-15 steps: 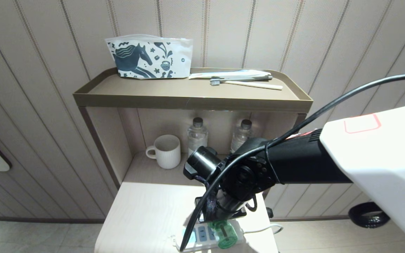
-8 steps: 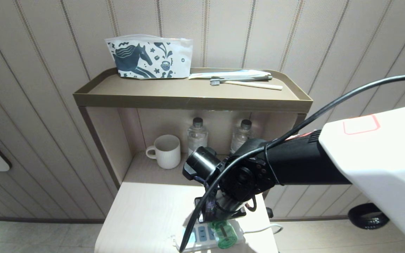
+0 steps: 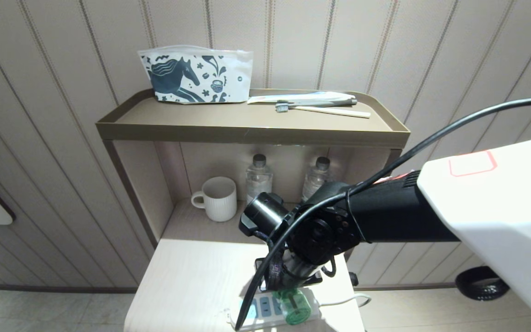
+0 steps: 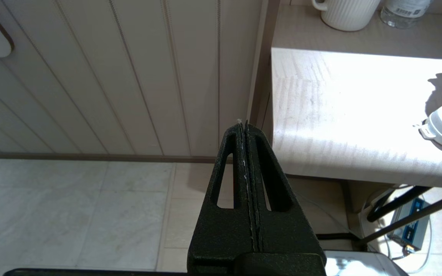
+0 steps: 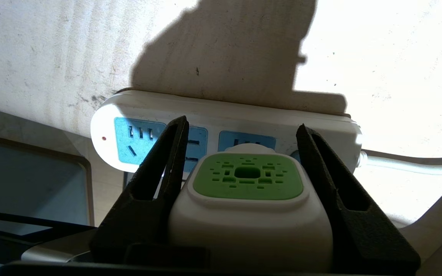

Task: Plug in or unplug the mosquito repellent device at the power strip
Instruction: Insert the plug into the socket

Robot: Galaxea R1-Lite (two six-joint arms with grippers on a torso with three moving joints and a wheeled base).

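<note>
A striped beige panelled wall (image 3: pixel 385 46) fills the background of the head view, with a brown shelf unit (image 3: pixel 251 131) at centre and a pale wooden table (image 3: pixel 191 281) below it. On the shelf's top sit a horse-print pouch (image 3: pixel 196 76) at upper centre and a toothbrush (image 3: pixel 323 109) to its right. In the niche below stand a white ribbed mug (image 3: pixel 217 199) and two clear water bottles (image 3: pixel 258 177).

At bottom centre lies the power strip (image 5: pixel 221 126). The mosquito repellent device (image 5: pixel 248 199) stands at one of its sockets, pinched on both sides by the right gripper (image 5: pixel 244 134).

The left gripper (image 4: pixel 246 130) hangs beside the table's edge, fingers pressed together.
</note>
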